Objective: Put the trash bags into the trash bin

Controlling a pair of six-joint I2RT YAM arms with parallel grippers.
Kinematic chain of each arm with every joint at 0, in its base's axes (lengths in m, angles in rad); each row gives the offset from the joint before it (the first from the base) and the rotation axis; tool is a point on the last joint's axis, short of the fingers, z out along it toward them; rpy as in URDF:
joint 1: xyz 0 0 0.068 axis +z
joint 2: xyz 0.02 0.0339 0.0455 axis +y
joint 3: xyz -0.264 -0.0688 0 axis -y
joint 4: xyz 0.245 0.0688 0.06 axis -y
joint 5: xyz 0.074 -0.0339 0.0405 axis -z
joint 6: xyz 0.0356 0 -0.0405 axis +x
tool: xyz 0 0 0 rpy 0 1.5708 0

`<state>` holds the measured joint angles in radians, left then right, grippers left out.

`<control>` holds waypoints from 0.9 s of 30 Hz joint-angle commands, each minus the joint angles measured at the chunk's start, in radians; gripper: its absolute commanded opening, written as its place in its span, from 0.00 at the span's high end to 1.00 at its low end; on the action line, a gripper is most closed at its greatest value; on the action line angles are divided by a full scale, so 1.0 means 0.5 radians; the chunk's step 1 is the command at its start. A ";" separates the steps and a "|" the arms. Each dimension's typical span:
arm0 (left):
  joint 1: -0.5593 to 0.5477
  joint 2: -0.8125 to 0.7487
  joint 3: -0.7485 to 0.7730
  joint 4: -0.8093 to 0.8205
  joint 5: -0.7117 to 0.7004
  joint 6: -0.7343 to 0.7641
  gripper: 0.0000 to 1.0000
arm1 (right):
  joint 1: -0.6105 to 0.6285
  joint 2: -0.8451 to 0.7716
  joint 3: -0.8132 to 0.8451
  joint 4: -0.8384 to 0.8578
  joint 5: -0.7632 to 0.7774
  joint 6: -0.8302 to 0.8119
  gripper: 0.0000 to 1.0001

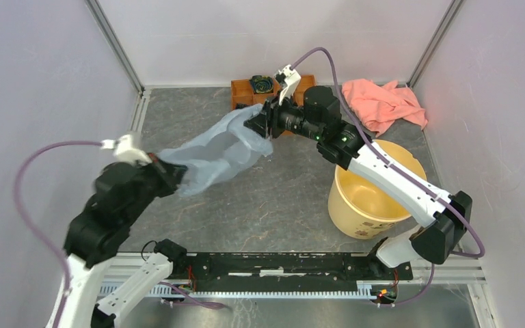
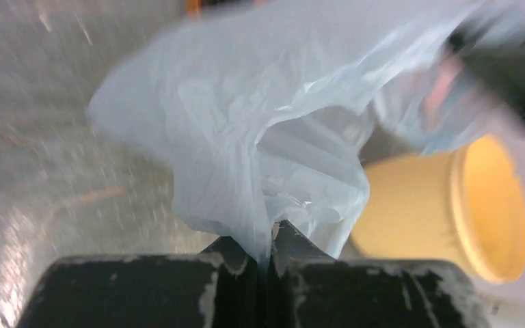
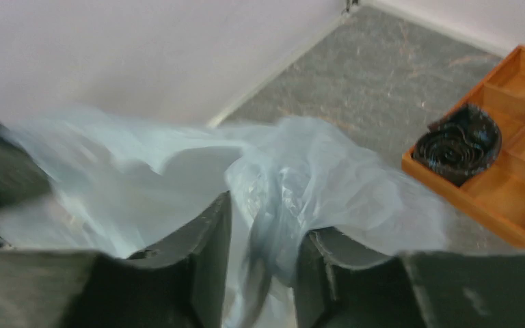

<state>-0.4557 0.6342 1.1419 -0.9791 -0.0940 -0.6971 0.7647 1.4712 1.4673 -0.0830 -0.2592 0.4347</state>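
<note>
The trash bag hangs clear of the counter, stretched between my two tools. Its long axis runs from near-left to far-right. The left tool is clenched on a pinch of film at the near end, and the right tool grasps a bunch at the far end. The trash bin stands right of both, nearer the right tool, so I judge the bag must travel rightward.
</note>
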 commanded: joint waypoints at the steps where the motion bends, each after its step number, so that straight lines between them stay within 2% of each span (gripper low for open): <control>1: 0.002 -0.143 0.300 -0.123 -0.669 0.123 0.98 | -0.005 -0.146 -0.106 -0.261 -0.160 -0.316 0.54; 6: 0.000 -0.154 0.303 0.058 -0.722 0.267 0.98 | 0.000 -0.326 -0.273 -0.572 -0.218 -0.555 0.29; 11: 0.000 -0.057 0.193 0.161 -0.701 0.318 0.98 | -0.003 -0.457 -0.229 -1.003 -0.125 -0.681 0.11; 16: 0.001 0.028 0.079 0.247 -0.705 0.366 0.98 | -0.003 -0.639 -0.197 -1.333 0.087 -0.765 0.09; 18: 0.001 0.034 0.060 0.270 -0.715 0.377 0.98 | -0.004 -0.707 -0.177 -1.470 0.289 -0.780 0.09; 23: 0.002 -0.027 -0.003 0.330 -0.772 0.417 0.98 | -0.002 -0.888 -0.156 -1.814 1.061 -0.696 0.08; 27: 0.003 -0.027 -0.008 0.341 -0.790 0.443 0.98 | -0.002 -0.962 -0.201 -1.937 1.126 -0.608 0.07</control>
<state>-0.4557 0.6262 1.1358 -0.8768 -0.4465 -0.5308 0.7647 1.0176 1.3502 -0.9386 0.1440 0.0856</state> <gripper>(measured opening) 0.033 0.924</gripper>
